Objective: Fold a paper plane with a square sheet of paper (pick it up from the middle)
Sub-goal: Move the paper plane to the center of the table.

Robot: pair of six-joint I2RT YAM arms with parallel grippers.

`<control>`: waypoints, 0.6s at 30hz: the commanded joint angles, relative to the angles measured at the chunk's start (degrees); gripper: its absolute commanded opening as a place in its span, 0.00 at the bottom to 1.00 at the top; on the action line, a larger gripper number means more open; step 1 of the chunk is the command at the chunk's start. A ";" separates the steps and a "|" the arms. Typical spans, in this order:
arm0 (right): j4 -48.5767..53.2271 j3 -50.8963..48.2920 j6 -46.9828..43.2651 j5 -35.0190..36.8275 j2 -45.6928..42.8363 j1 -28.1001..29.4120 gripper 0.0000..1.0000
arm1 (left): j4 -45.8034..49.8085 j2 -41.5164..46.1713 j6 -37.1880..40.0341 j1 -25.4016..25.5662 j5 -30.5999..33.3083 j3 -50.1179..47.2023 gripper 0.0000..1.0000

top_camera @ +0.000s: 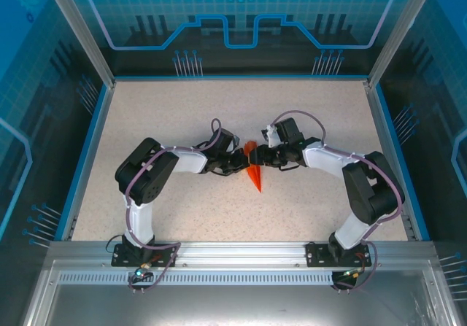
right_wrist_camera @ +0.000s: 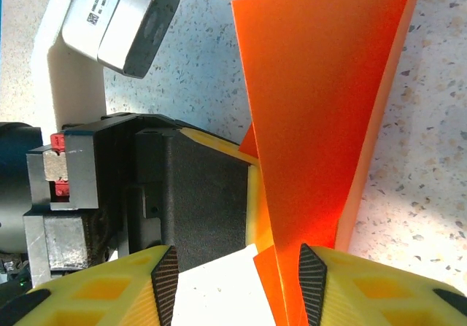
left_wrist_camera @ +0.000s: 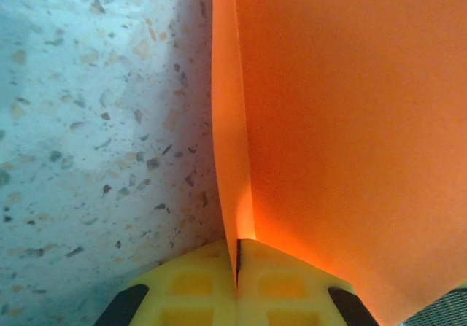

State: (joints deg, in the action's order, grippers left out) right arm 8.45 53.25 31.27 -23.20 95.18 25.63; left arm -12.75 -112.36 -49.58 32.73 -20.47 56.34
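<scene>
Here, at the middle of the worktop [top_camera: 182,122], the paper [top_camera: 255,174] is a creased, pointed wedge between my arms. My left pincer [left_wrist_camera: 238,257] is clamped on its fold. My right pincer [right_wrist_camera: 239,278] stands half-open around one edge. I judge this mid-fold; next the right must close and press the crease.

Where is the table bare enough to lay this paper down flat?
Crowded at the centre, where the left gripper and right gripper meet at the square sheet of paper. Beyond them the table is bare and wide up to the far blue rim. A smaller bare patch lies on the near side, between the left arm base and right arm base.
</scene>
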 commanded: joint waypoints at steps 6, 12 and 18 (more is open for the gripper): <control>3.67 2.66 -1.75 2.56 2.35 0.83 0.51 | -0.61 -0.50 -0.46 -0.47 0.68 -1.47 0.00; 5.77 3.01 -2.33 5.17 3.54 0.87 0.53 | -0.36 -0.41 -0.51 -0.52 1.05 -1.73 0.00; 6.15 2.62 -2.58 5.33 4.57 0.91 0.57 | -0.08 -0.42 -0.90 -0.59 1.68 -1.84 0.00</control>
State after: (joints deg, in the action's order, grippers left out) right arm 12.84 54.87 29.61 -18.37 98.76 25.63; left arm -13.85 -112.36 -49.60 32.56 -20.47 55.75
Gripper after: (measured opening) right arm 0.558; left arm 0.046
